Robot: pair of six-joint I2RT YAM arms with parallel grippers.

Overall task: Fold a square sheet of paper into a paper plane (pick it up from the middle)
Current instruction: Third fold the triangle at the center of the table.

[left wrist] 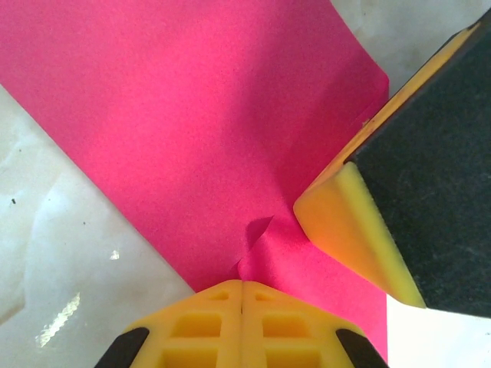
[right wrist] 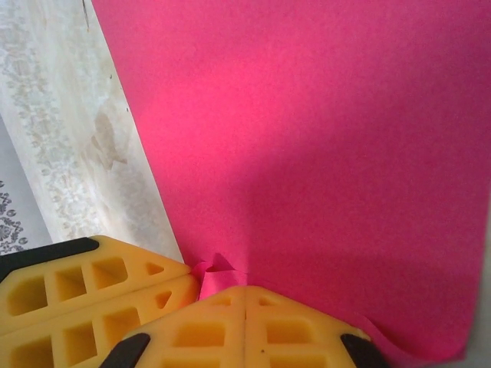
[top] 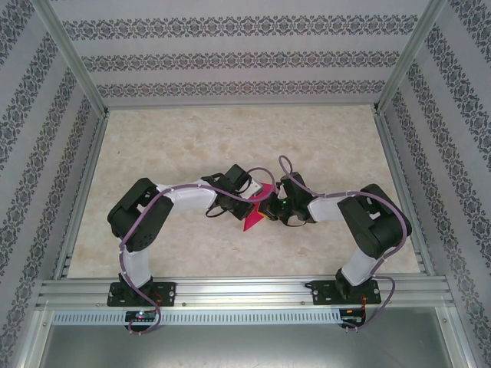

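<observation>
Pink paper sheet (left wrist: 192,115), held by both grippers at mid-table.
The left gripper (left wrist: 242,285) was clenched on its puckered edge; the right gripper (right wrist: 245,291) was clenched on it just beside the left; the rest spread beyond, over the pale table (top: 230,138).

Nothing to read here, not one letter, number or logo.
The square sheet of paper (left wrist: 192,115) shows plain magenta with no print on it. The walls (top: 230,57) carry bands of dark ornament, pattern rather than lettering. The table (top: 192,130) is just marbling, and the arm bases (top: 142,294) sit too small to tell any label.
</observation>
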